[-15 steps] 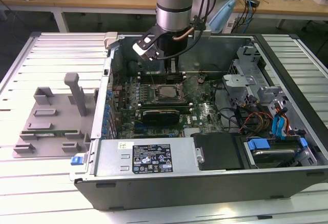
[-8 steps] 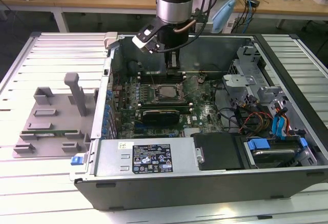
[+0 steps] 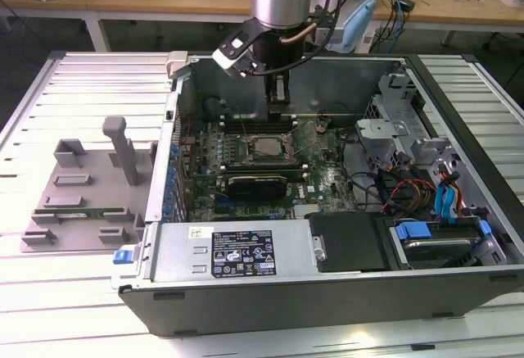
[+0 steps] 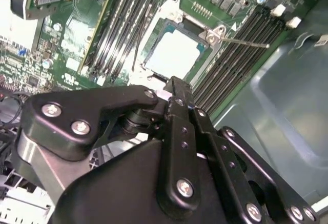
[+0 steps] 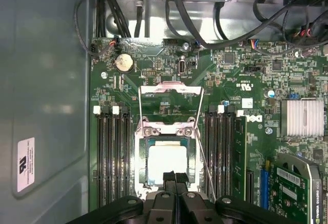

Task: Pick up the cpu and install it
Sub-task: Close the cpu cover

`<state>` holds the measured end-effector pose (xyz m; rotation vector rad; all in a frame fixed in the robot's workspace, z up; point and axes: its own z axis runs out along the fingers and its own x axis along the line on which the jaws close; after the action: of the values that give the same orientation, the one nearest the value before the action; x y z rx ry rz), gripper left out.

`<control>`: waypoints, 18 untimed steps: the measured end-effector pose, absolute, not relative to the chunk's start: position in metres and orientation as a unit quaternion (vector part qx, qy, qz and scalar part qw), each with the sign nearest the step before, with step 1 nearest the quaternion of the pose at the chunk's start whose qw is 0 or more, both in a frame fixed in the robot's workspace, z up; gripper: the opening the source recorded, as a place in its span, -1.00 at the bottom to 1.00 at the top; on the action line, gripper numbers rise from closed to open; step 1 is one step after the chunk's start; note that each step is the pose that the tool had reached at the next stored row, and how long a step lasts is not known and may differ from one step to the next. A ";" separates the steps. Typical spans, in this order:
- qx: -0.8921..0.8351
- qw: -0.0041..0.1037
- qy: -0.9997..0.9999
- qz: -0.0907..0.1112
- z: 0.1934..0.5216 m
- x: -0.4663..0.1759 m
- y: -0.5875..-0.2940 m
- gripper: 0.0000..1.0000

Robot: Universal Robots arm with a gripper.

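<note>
The cpu (image 5: 166,163) is a square silver plate lying flat inside the motherboard socket (image 5: 142,158); it also appears in the exterior view (image 3: 266,147) and the second wrist view (image 4: 174,55). The socket's metal load plate (image 5: 171,93) is swung open, with its wire lever (image 4: 246,42) out to one side. My gripper (image 3: 280,111) hangs inside the open computer case just above the far edge of the socket. Its two black fingers (image 5: 168,179) are pressed together with nothing between them, their tips just over the cpu's edge.
Black memory slots (image 5: 114,157) flank the socket on both sides. A graphics card (image 3: 258,182) and the power supply (image 3: 246,251) lie nearer in the case. Drive cages and cables (image 3: 426,178) fill the exterior view's right. A grey fixture tray (image 3: 82,194) sits outside, on the exterior view's left.
</note>
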<state>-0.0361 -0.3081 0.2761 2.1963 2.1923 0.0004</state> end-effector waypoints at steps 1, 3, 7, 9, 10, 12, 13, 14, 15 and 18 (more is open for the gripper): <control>0.708 0.019 0.706 0.000 0.276 -0.034 -0.308 -0.79; 0.708 0.019 0.706 0.000 0.276 -0.028 -0.308 -0.79; 0.708 0.019 0.706 0.000 0.276 -0.010 -0.308 -0.79; 0.708 0.019 0.706 0.000 0.276 -0.006 -0.308 -0.79; 0.708 0.019 0.706 0.000 0.276 -0.006 -0.308 -0.79; 0.708 0.019 0.706 0.000 0.276 -0.003 -0.308 -0.79; 0.708 0.019 0.706 0.000 0.276 0.000 -0.308 -0.79; 0.708 0.019 0.706 0.000 0.276 0.001 -0.308 -0.79; 0.708 0.019 0.706 0.000 0.276 0.002 -0.308 -0.79; 0.708 0.019 0.706 0.000 0.276 0.007 -0.308 -0.79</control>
<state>0.0065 -0.3080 0.2760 2.1964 2.1922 0.0006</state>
